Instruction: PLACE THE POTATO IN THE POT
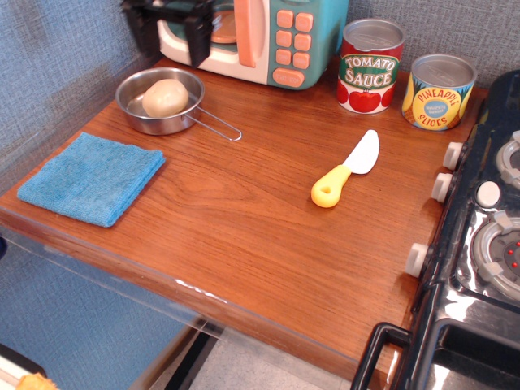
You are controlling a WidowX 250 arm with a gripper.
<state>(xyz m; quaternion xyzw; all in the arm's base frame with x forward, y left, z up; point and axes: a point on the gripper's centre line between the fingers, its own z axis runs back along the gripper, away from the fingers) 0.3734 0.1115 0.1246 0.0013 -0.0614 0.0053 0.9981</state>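
Note:
The cream-beige potato (165, 97) lies inside the small shiny steel pot (132, 89) at the back left of the wooden counter. The pot's wire loop handle (218, 126) points right and toward the front. My black gripper (171, 36) hangs above and behind the pot, at the top edge of the view. It is open and empty, with its two fingers spread wide. Its upper part is cut off by the frame.
A toy microwave (268, 36) stands behind the pot. A tomato sauce can (370, 65) and a pineapple slices can (439, 91) stand at the back right. A yellow-handled toy knife (345, 169) lies mid-right. A blue cloth (92, 176) lies front left. A black stove (487, 227) borders the right edge.

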